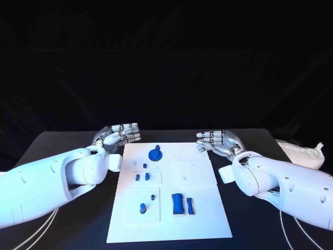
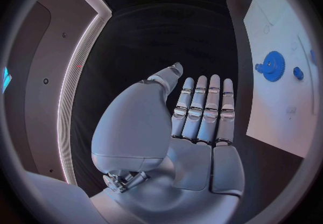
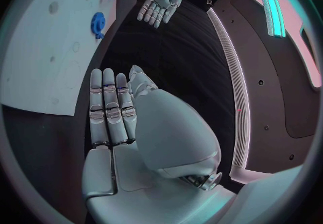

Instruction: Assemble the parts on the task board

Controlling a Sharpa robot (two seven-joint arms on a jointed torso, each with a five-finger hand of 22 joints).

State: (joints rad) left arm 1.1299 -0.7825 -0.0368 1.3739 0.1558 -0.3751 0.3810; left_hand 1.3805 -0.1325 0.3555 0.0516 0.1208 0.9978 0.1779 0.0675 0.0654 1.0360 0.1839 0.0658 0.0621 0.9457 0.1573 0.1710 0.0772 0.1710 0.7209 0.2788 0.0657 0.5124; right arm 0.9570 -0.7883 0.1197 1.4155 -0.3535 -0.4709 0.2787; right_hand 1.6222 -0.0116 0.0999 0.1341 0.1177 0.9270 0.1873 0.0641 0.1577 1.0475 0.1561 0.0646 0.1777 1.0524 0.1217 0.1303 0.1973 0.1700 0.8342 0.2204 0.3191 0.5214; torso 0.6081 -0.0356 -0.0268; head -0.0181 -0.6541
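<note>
Both the left hand (image 1: 120, 135) and right hand (image 1: 216, 140) are held empty, fingers straight and together, flanking the task board's (image 1: 204, 219) far corners. The blue gear (image 1: 156, 154), near the far edge, looks light and rigid; best pinched at its rim.

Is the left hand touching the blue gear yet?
Apart. In the left wrist view, bare black table separates the left hand from the gear on the board.
</note>
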